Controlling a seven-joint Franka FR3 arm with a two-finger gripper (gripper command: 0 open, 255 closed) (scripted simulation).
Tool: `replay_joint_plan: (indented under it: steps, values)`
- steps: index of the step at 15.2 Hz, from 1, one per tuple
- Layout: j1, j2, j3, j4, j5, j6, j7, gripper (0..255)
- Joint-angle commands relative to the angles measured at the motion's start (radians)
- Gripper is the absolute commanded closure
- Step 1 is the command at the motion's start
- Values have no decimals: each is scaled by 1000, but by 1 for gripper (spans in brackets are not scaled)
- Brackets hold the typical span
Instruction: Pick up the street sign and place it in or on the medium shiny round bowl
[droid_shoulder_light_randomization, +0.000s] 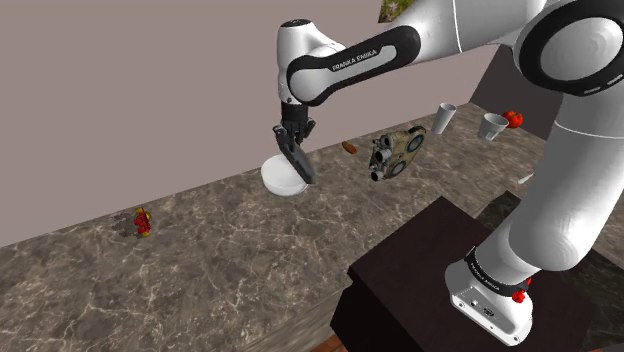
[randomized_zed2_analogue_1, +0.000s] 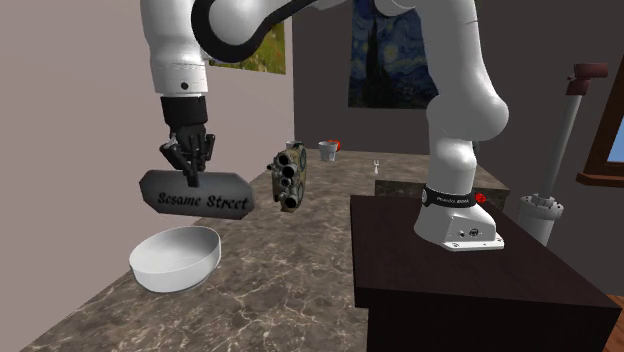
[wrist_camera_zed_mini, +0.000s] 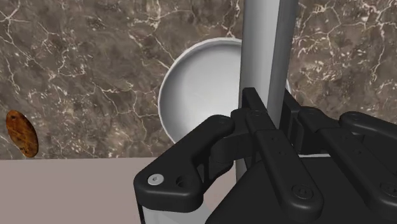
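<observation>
Gripper (randomized_zed2_analogue_1: 191, 176) clamped on grey street sign (randomized_zed2_analogue_1: 195, 193), above white bowl (randomized_zed2_analogue_1: 175, 258), camouflage-patterned object (randomized_zed2_analogue_1: 290, 177) just beside, brown oval (wrist_camera_zed_mini: 20, 132) near bowl

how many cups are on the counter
2: one cup by the camouflage object, the other cup beside a small red object at the shoulder view's right. The arm may hide more.

Bowl (randomized_zed2_analogue_1: 172, 270) mouth unobstructed; camouflage gadget (randomized_zed2_analogue_1: 290, 178) stands near, aside.

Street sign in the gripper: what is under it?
The dark grey Sesame Street sign, clasped by the black gripper, hangs above the white round bowl on the brown marbled counter. The bowl's visible part looks empty; in the wrist view the sign and gripper cover the rest.
</observation>
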Motion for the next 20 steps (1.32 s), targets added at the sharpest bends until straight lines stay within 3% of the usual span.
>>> replay_joint_plan:
  steps: [1, 5, 20]
  values:
    - [-2, 64, -12, 103, -16, -41, -17, 255]
    - [-1, 202, -36, 332, -42, -134, -57, 255]
    - [5, 279, -52, 245, -70, 27, -38, 255]
